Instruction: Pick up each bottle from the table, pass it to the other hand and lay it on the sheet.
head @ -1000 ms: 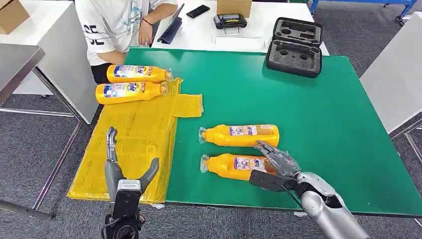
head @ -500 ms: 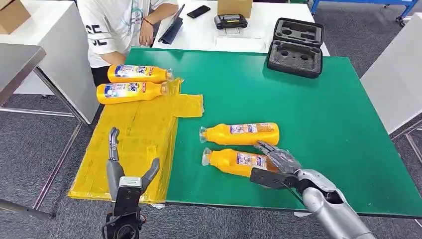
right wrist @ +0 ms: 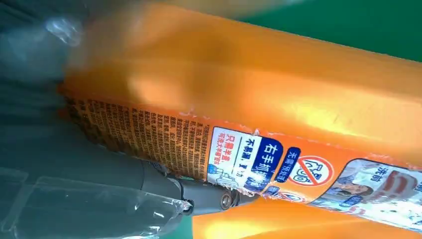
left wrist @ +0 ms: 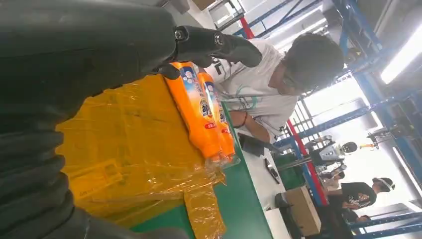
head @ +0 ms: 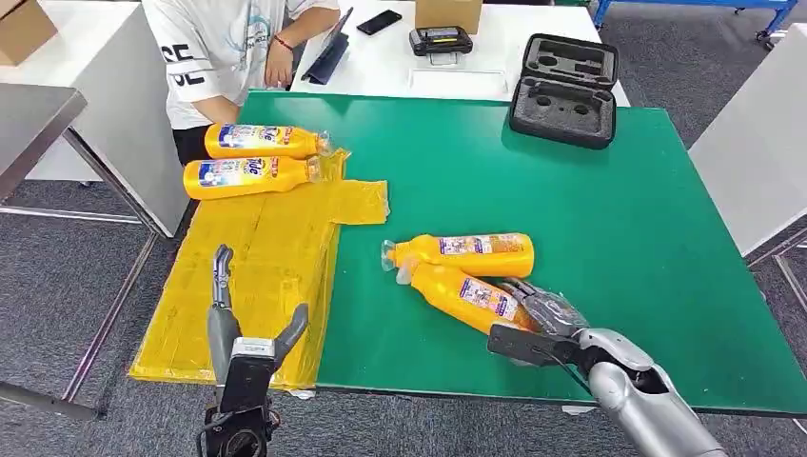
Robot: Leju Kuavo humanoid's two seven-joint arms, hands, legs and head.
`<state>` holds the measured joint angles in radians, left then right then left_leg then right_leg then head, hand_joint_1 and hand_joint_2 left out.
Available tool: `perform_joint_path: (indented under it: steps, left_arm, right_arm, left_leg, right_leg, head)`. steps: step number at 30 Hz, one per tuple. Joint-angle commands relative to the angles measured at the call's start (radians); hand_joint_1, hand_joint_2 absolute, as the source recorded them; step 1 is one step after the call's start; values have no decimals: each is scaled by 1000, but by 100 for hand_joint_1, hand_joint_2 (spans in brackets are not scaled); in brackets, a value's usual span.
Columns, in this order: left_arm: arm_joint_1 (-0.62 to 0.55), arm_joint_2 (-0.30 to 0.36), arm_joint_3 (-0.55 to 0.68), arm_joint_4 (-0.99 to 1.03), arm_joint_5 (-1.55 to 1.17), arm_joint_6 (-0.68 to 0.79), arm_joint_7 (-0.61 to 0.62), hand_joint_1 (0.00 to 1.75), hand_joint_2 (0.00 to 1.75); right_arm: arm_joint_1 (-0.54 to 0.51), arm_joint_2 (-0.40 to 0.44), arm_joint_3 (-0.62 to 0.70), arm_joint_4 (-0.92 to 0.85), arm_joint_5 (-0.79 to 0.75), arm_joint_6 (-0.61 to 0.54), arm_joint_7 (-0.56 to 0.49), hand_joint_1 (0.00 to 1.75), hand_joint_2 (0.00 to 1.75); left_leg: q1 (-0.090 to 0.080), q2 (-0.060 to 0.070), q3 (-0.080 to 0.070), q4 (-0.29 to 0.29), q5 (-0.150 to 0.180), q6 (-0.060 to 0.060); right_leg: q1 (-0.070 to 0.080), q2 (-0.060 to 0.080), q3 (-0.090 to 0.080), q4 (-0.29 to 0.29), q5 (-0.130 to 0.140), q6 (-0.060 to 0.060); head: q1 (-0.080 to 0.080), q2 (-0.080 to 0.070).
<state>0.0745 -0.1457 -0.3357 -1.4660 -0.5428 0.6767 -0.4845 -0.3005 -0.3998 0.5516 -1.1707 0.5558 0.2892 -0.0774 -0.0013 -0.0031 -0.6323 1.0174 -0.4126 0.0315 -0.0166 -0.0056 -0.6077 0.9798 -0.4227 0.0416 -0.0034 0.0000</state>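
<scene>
My right hand (head: 533, 324) presses against the base end of an orange bottle (head: 462, 293), tilted with its clear cap up near the cap of a second orange bottle (head: 466, 255) lying flat on the green table (head: 619, 238). The right wrist view shows the touched bottle's label (right wrist: 259, 159) close up against my fingers (right wrist: 199, 194). My left hand (head: 238, 328) hovers open, fingers apart, over the near end of the yellow sheet (head: 266, 257). Two more orange bottles (head: 249, 175) (head: 262, 141) lie side by side at the sheet's far end, seen also as bottles (left wrist: 199, 107) in the left wrist view.
A person in a white shirt (head: 224, 48) sits at the table's far left corner, close to the two bottles on the sheet. A black foam case (head: 563, 90) lies at the far edge. A white table (head: 466, 57) behind carries a tablet, phone and boxes.
My right hand has pushed against the nearer bottle and swung it: its cap end rose and turned toward the other bottle's cap. The left hand has barely shifted.
</scene>
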Motion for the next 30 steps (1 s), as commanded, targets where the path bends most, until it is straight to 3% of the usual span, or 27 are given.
perform_joint_path:
  steps: [1, 2, 9, 10, 11, 12, 14, 16, 18, 19, 21, 24, 30]
  left_arm:
    - [-37, 19, -25, 63, 11, 8, 17, 0, 175]
    - [-37, 18, -25, 62, 11, 7, 18, 0, 175]
    - [-23, 20, -13, 56, 19, 0, 20, 0, 175]
    - [-21, 15, -6, 51, 28, 8, 14, 0, 175]
    - [-21, 15, -6, 51, 28, 8, 14, 0, 175]
    - [-18, 17, -1, 42, 36, 13, 9, 0, 175]
    - [-17, 17, 5, 40, 37, 4, 14, 0, 175]
    - [-17, 16, 6, 39, 37, 5, 14, 0, 175]
    - [-13, 13, 11, 30, 34, 6, 16, 0, 175]
    - [-11, 13, 12, 28, 32, 6, 18, 0, 175]
    - [-4, 15, 13, 19, 27, 4, 23, 0, 175]
    - [-3, 16, 14, 17, 23, 5, 24, 0, 175]
    - [-3, 25, 1, 36, 23, 10, 19, 0, 175]
  right_arm:
    - [-32, -55, 26, 40, -22, 60, 29, 0, 175]
    - [-46, -61, 27, 41, -23, 71, 30, 0, 175]
    - [-212, -52, 101, 138, -14, 146, 21, 2, 175]
    - [-264, -40, 129, 168, -9, 149, 4, 14, 175]
    - [-264, -40, 129, 168, -9, 149, 4, 14, 175]
    - [-358, -2, 159, 236, -26, 169, 2, 24, 175]
    - [-439, 37, 191, 316, -46, 172, -12, 37, 175]
    - [-453, 52, 197, 321, -46, 174, -11, 63, 175]
    - [-477, 80, 217, 367, -55, 143, -18, 117, 175]
    - [-480, 87, 221, 370, -55, 134, -20, 138, 175]
    - [-471, 96, 222, 370, -62, 110, -25, 140, 175]
    - [-445, 91, 220, 352, -64, 80, -25, 150, 175]
    - [-365, 20, 194, 267, -88, 39, -26, 159, 175]
  left_leg:
    - [0, -2, 4, -1, -1, -1]
    - [1, -2, 9, -1, -3, -2]
    - [-1, 3, 2, -1, -1, -1]
    - [-1, 4, 4, 0, -2, -2]
    - [-1, 5, 2, 0, -1, -1]
    - [-1, 6, 4, 0, -2, -2]
    - [-1, 11, 2, 0, -2, -1]
    - [-1, 10, 3, 0, -2, -1]
    - [0, 7, 2, -1, -1, -1]
    - [1, 11, 8, -1, -3, -3]
    - [0, 5, 3, -1, 0, -1]
    - [1, 6, 6, -1, -1, -1]
    - [0, -1, 4, -1, 0, 0]
  right_leg:
    - [0, -2, 4, -1, -1, -1]
    - [1, -1, 10, -2, -3, -3]
    - [-1, 4, 2, 0, 1, -1]
    - [-1, 4, 4, 0, 0, -2]
    - [-1, 5, 1, 0, 1, -1]
    - [-1, 6, 3, 0, 0, -2]
    - [-1, 11, 0, 1, 2, -1]
    - [0, 10, 1, 1, 2, -1]
    - [0, 7, 1, 0, 1, -1]
    - [1, 11, 6, 0, 0, -3]
    - [0, 4, 2, 0, 1, -1]
    - [1, 5, 5, 0, 0, -2]
    - [0, -2, 5, -1, -1, -1]
  head:
    - [0, 0]
    - [0, 0]
    - [0, 0]
    - [0, 0]
    - [0, 0]
    - [0, 0]
    - [-1, 0]
    - [0, 0]
    - [0, 0]
    - [-1, 0]
    - [0, 0]
    - [0, 0]
    - [0, 0]
